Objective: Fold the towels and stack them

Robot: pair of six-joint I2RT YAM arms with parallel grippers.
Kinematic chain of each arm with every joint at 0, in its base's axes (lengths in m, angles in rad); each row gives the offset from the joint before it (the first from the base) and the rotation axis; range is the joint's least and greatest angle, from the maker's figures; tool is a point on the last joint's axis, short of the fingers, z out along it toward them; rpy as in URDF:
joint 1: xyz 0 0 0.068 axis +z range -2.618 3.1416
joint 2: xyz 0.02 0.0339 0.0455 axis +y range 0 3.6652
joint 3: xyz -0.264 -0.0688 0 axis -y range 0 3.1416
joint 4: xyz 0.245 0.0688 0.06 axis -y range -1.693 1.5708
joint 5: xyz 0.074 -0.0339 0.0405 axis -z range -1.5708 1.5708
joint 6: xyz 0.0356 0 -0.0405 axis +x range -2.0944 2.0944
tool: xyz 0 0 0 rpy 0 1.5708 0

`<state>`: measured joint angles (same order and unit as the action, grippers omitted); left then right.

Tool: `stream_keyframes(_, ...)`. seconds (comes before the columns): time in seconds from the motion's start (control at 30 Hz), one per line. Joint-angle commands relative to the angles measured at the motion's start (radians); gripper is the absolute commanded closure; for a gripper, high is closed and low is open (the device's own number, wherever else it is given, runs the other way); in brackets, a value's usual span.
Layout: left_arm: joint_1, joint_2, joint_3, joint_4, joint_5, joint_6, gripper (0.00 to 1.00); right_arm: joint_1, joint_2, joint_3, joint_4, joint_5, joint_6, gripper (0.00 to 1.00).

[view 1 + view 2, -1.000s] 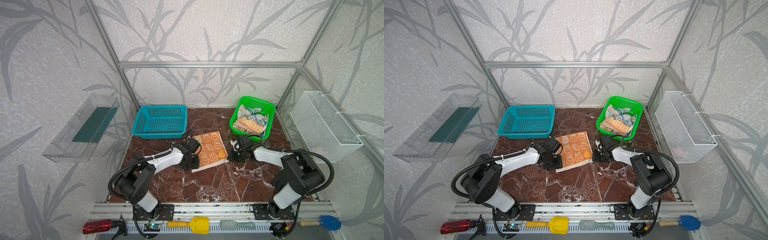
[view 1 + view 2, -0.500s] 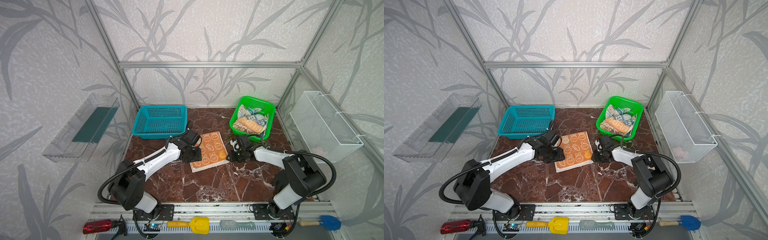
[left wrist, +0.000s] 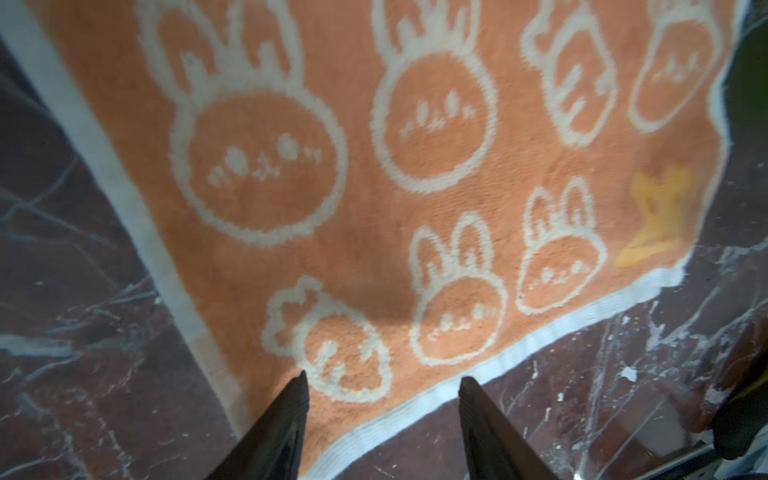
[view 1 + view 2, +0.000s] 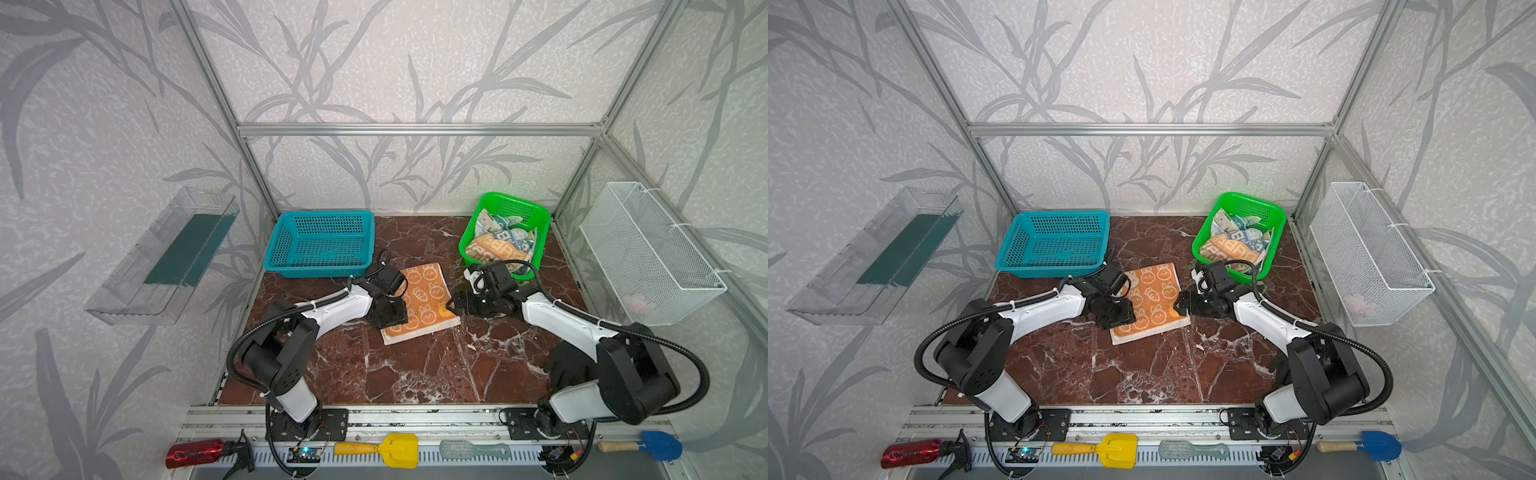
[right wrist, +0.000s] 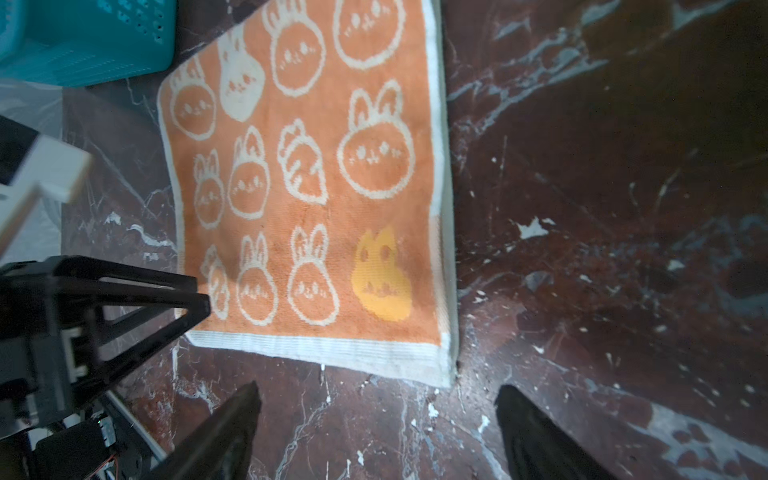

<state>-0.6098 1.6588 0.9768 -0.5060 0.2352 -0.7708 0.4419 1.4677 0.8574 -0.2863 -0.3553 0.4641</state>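
While the marble table (image 4: pixel 415 374) is carrying everything, the green basket (image 4: pixel 513 208) is holding crumpled towels (image 4: pixel 498 249), hard to tell apart, their near edge hiding behind the right wrist (image 4: pixel 494 276). The folded orange towel (image 4: pixel 432 297) is lying mid-table, its long axis running back to front, its left edge disappearing under the left gripper (image 3: pixel 380 379), whose jaws are standing apart over a corner. The right gripper (image 5: pixel 379 388) is hovering, spread wide, over marble beside it.

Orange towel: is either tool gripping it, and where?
Nothing held: left tool open over a corner of the orange towel; right tool open beside its edge.
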Motion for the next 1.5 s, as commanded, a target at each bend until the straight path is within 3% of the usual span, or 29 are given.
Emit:
stream_keyframes(0.0,0.011,-0.014,-0.042,0.021,-0.032,-0.016,0.39,0.026,0.065,0.040,0.056,-0.080,0.014,0.02)
stream_keyframes(0.37,0.040,-0.032,-0.095,0.024,-0.061,0.040,0.37,0.034,0.194,-0.040,0.166,-0.136,0.056,0.01)
stream_keyframes(0.57,0.048,-0.018,-0.033,-0.026,-0.107,0.124,0.34,0.042,0.156,-0.159,0.205,-0.129,0.086,0.01)
stream_keyframes(0.63,0.048,-0.028,-0.033,-0.008,-0.105,0.134,0.24,0.050,0.136,-0.184,0.197,-0.117,0.086,0.01)
stream_keyframes(0.77,0.047,-0.066,0.005,-0.015,-0.119,0.158,0.23,0.051,0.074,-0.203,0.161,-0.109,0.074,0.01)
stream_keyframes(0.87,0.046,-0.134,0.029,-0.014,-0.154,0.180,0.22,0.052,-0.001,-0.145,0.071,-0.089,0.028,0.01)
stream_keyframes(0.9,0.048,-0.164,0.031,-0.003,-0.169,0.194,0.06,0.053,-0.024,-0.107,0.027,-0.078,0.004,0.01)
stream_keyframes(0.93,0.046,-0.186,0.031,0.011,-0.185,0.209,0.01,0.052,-0.040,-0.079,-0.003,-0.068,-0.012,0.01)
stream_keyframes(1.03,0.048,-0.231,0.029,0.097,-0.204,0.256,0.01,0.039,-0.064,0.030,-0.066,-0.017,-0.051,0.01)
stream_keyframes(1.13,0.050,-0.193,0.085,0.140,-0.135,0.267,0.01,0.009,-0.004,0.142,-0.086,0.048,-0.102,0.01)
stream_keyframes(1.23,0.051,-0.112,0.131,0.198,-0.075,0.214,0.01,-0.042,0.107,0.262,-0.131,0.059,-0.118,0.01)
stream_keyframes(1.47,0.116,0.066,0.185,0.391,-0.035,0.021,0.01,-0.073,0.311,0.407,-0.040,-0.029,-0.050,0.01)
